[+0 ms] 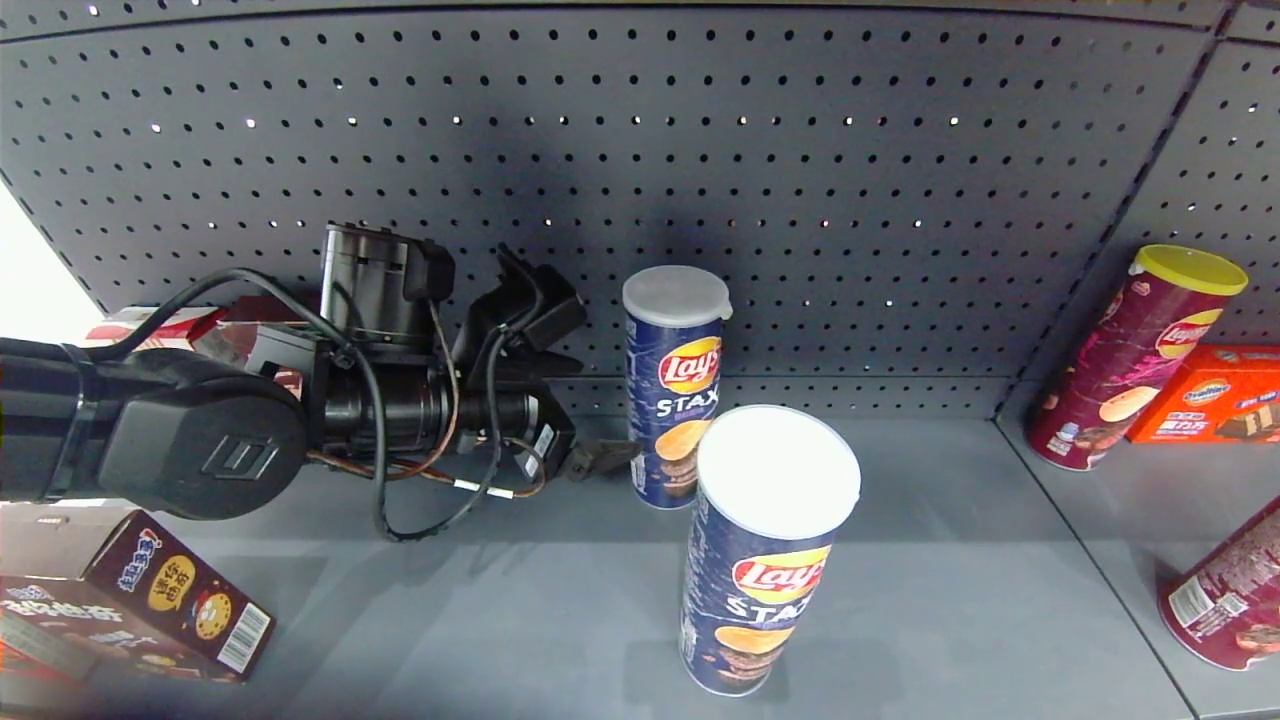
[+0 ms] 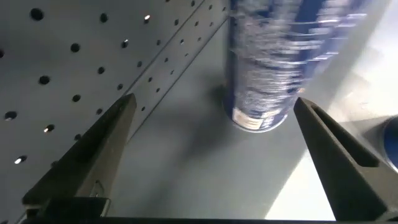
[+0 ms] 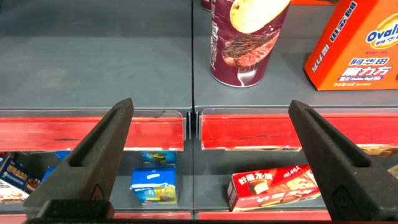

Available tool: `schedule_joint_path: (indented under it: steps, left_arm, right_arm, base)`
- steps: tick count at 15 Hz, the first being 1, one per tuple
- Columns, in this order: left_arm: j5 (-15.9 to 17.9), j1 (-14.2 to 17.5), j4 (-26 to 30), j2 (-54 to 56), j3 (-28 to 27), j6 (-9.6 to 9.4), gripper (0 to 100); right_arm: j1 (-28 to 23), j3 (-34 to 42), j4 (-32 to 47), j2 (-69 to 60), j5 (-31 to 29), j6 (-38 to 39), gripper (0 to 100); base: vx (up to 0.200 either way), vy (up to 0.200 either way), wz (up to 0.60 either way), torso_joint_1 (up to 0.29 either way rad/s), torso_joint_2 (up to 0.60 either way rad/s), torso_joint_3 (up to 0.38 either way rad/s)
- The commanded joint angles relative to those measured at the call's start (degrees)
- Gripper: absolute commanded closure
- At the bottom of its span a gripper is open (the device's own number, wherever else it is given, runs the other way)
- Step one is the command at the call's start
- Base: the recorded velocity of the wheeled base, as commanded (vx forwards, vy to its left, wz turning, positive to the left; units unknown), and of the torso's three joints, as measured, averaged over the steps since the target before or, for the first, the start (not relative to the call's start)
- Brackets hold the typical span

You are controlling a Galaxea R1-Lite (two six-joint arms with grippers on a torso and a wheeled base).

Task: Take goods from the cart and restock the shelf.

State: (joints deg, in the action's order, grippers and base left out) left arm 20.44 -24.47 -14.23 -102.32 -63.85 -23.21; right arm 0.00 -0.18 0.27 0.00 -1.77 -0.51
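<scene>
On my far left a brown snack box lies at the front of the shelf, with my left arm above and behind it. The left gripper has its two fingers spread wide, with nothing between them. It points at the rear blue chip can, which stands upright close to the pegboard back. One fingertip sits just beside the can's lower part, and I cannot tell if it touches. The front blue chip can stands upright nearer to me, a little to the right. Further right a maroon can with a yellow lid stands beside an orange box. My right gripper is also spread and empty, facing the red price rail of a shelf front.
</scene>
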Motion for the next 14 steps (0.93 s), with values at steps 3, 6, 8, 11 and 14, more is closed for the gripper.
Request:
schedule_joint_path:
  steps: [3, 6, 8, 11, 14]
  left_arm:
    - [-1.2, -0.1, -0.1, -0.1, -0.3, 1.85, 0]
    - [-2.3, 0.0, -1.6, -0.3, -0.1, 2.38, 0]
    - [-2.8, 0.0, -1.6, -0.3, 0.0, 2.73, 0]
    - [-3.1, 0.0, -1.7, -0.2, 0.3, 3.08, 0]
    - [-5.1, 0.9, -1.9, 0.3, 1.4, 3.17, 0]
  right_arm:
    - [0.0, 0.0, 0.0, 0.0, 0.0, 0.0, 0]
    - [0.0, 0.0, 0.0, 0.0, 0.0, 0.0, 0]
    - [0.0, 0.0, 0.0, 0.0, 0.0, 0.0, 0]
    - [0.0, 0.0, 0.0, 0.0, 0.0, 0.0, 0]
    - [0.0, 0.0, 0.0, 0.0, 0.0, 0.0, 0]
  base:
    - [0.0, 0.0, 0.0, 0.0, 0.0, 0.0]
    - [0.0, 0.0, 0.0, 0.0, 0.0, 0.0]
    - [0.0, 0.0, 0.0, 0.0, 0.0, 0.0]
    - [0.0, 0.0, 0.0, 0.0, 0.0, 0.0]
    - [0.0, 0.0, 0.0, 0.0, 0.0, 0.0]
